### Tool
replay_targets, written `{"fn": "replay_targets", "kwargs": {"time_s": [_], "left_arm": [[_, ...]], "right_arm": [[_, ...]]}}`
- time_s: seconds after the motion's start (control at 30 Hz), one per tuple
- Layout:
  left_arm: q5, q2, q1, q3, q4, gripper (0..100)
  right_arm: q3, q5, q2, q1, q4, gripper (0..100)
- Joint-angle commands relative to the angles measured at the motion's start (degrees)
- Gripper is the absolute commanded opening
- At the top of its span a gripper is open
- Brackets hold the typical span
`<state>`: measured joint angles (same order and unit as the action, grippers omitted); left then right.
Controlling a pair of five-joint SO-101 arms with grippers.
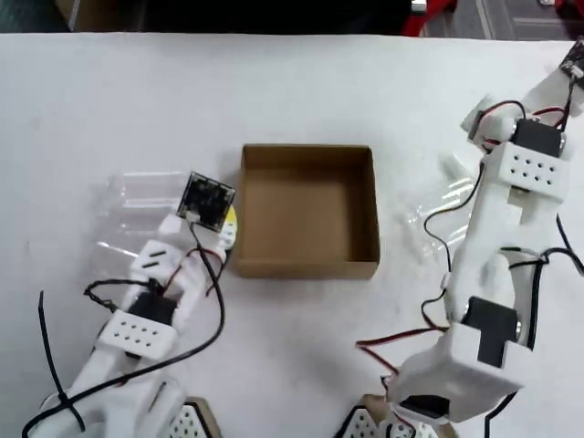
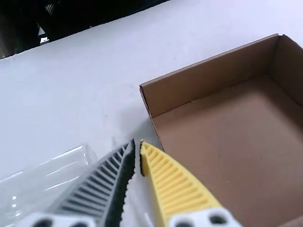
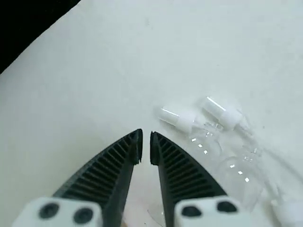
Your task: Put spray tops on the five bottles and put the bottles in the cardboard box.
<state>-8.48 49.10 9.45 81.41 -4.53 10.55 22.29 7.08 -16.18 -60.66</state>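
The cardboard box [image 1: 306, 267] sits open at the centre of the high view on the white table [image 1: 301, 82]. The left hand [image 2: 138, 150], its fingers closed together on nothing, hangs just left of the box, above clear bottles [image 1: 137, 193] lying at centre left. The right hand [image 3: 146, 144], fingers nearly touching and empty, is near the capped bottles [image 3: 182, 119] at the right.

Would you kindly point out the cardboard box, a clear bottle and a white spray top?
cardboard box [image 1: 308, 266]: high view, on its near outer wall.
clear bottle [image 2: 38, 182]: left wrist view, on its transparent side.
white spray top [image 3: 181, 118]: right wrist view, on the middle of the cap.
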Motion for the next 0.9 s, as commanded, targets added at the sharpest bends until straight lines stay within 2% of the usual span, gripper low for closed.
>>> {"fn": "replay_targets", "kwargs": {"time_s": [0.0, 0.23, 0.43, 0.87], "left_arm": [[-0.62, 0.04, 2.42, -0.44, 1.49, 2], [-0.62, 0.04, 1.98, -0.35, 1.32, 2], [-0.62, 0.04, 2.15, -0.35, 1.41, 2], [-0.7, 0.04, 2.42, -0.35, 1.23, 2]], "right_arm": [[2.9, 1.93, 0.4, -0.75, -0.4, 2.2], [3.34, 2.29, 5.85, -1.8, 1.1, 15.9], [5.01, 2.29, 12.7, -3.91, 4.0, 11.5], [17.93, 2.37, 25.89, -6.02, -1.89, 12.0]]}}
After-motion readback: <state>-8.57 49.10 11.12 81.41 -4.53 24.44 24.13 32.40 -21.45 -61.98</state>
